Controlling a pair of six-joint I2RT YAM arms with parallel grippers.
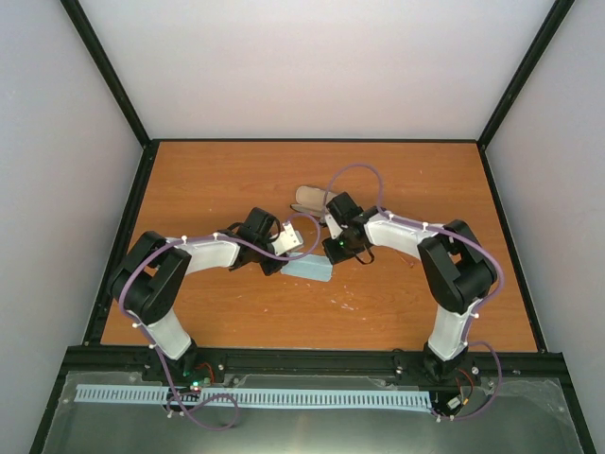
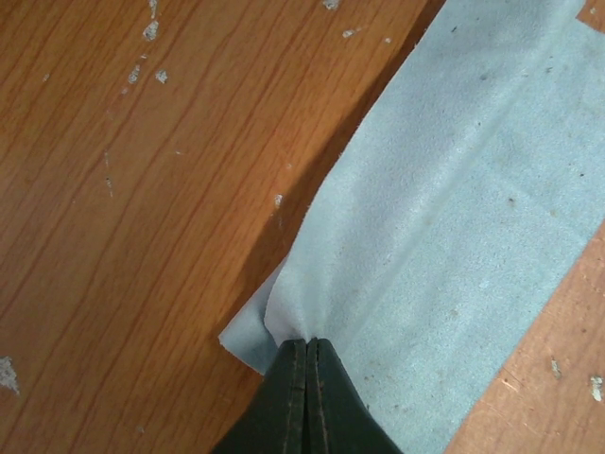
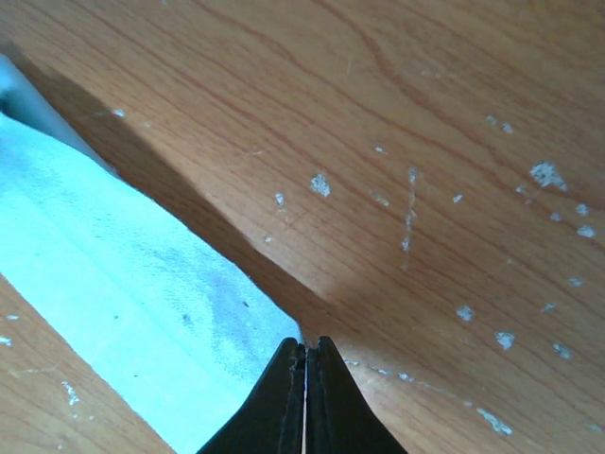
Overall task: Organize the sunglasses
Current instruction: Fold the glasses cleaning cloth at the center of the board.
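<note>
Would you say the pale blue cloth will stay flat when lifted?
Probably not: the cloth puckers where the left hand pinches it, so it looks floppy. It seems thin and light, likely sagging between that and the right hand.

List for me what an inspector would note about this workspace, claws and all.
Surface: orange-brown wooden tabletop, scuffed with pale flecks.
Job's things: thin pinkish sunglasses, not made out in any view.
Also for the job: pale blue fabric cloth, held between the two grippers; brown oblong case lying beyond them.
Grippers: left gripper shut on one edge of the cloth; right gripper shut on a corner of it.
Cables: thin purple cables along both arms.
Surroundings: plain white walls, black frame posts.
</note>
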